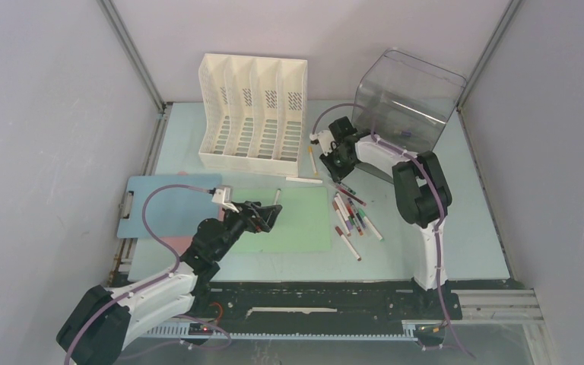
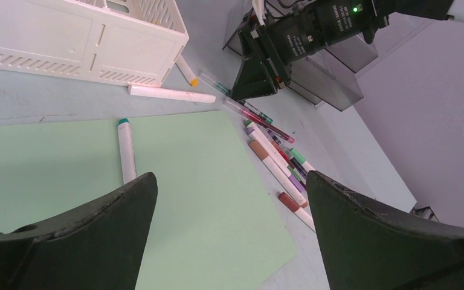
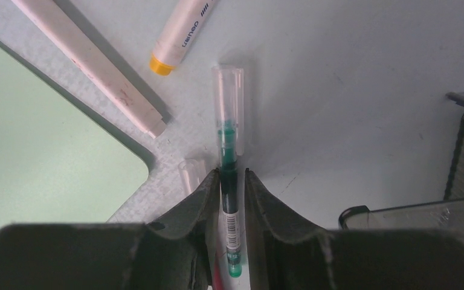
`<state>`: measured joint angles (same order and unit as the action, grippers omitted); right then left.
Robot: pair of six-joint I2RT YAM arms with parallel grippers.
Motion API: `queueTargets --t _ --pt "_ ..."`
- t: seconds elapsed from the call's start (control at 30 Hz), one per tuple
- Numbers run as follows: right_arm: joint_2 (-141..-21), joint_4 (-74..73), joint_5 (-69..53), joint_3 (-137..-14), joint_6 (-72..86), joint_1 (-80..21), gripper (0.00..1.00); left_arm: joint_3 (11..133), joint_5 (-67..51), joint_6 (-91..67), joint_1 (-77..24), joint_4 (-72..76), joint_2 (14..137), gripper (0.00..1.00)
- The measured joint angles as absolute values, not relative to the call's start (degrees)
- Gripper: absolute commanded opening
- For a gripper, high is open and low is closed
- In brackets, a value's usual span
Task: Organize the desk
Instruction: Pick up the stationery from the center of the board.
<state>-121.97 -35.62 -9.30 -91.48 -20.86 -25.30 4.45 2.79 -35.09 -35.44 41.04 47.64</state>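
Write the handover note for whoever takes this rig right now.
Left tool: open, holding nothing, above the green sheet; a green-capped marker lies on the sheet just ahead.
Right tool: part open around a green pen, down at the desk near the clear bin.
Done: a blue-purple marker visibly stored in the bin.
Left: the marker pile beside the sheet, a white marker and a yellow-capped marker by the file organizer, and the blue clipboard.
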Motion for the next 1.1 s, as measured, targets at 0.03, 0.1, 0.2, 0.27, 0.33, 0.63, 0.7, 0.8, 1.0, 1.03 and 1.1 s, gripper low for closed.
queueTargets --t 0.03,0.1,0.2,0.27,0.33,0.63,0.7,0.8,1.0,1.03,1.1 --pt "-122.2 -35.7 -9.2 -91.5 -20.9 -25.3 0.3 4.4 2.8 -35.1 -35.4 41.2 47.7 1.0" --pt "-122.4 -35.7 -9.1 -91.5 -21.1 -25.5 0.3 4.4 2.8 -35.1 -35.4 41.5 47.8 1.0" --pt "-122.4 -36.0 -9.1 -91.6 -21.6 -25.7 0.3 4.4 2.7 -35.2 -35.4 41.5 48.0 1.0" --pt "-122.6 -36.4 -9.1 -91.9 -21.9 -25.8 0.3 4.4 2.7 -35.2 -35.4 41.5 48.0 1.0" --pt "-123.0 -37.0 -9.0 -92.6 -22.1 -25.9 0.28 4.4 2.6 -35.2 -35.4 41.5 48.0 1.0" --pt "-123.3 -37.9 -8.8 -93.2 -22.8 -26.4 0.06 4.4 1.7 -36.4 -35.4 42.3 48.8 1.0" --pt "-123.2 -37.8 -8.8 -93.1 -22.9 -26.4 0.03 4.4 1.3 -36.8 -35.4 42.4 49.1 1.0" --pt "-122.3 -37.5 -9.1 -92.1 -23.1 -26.5 0.0 4.4 0.8 -37.5 -35.4 42.9 49.6 1.0" --pt "-116.4 -38.1 -12.1 -89.1 -24.4 -27.0 0.0 4.4 -0.9 -38.7 -35.4 44.8 51.4 1.0" --pt "-114.9 -38.2 -12.8 -88.9 -24.8 -27.0 0.0 4.5 -1.1 -38.9 -35.4 45.0 51.7 1.0" --pt "-112.2 -38.4 -14.2 -88.5 -25.5 -27.0 0.0 4.5 -1.7 -39.2 -35.4 45.3 52.6 1.0"
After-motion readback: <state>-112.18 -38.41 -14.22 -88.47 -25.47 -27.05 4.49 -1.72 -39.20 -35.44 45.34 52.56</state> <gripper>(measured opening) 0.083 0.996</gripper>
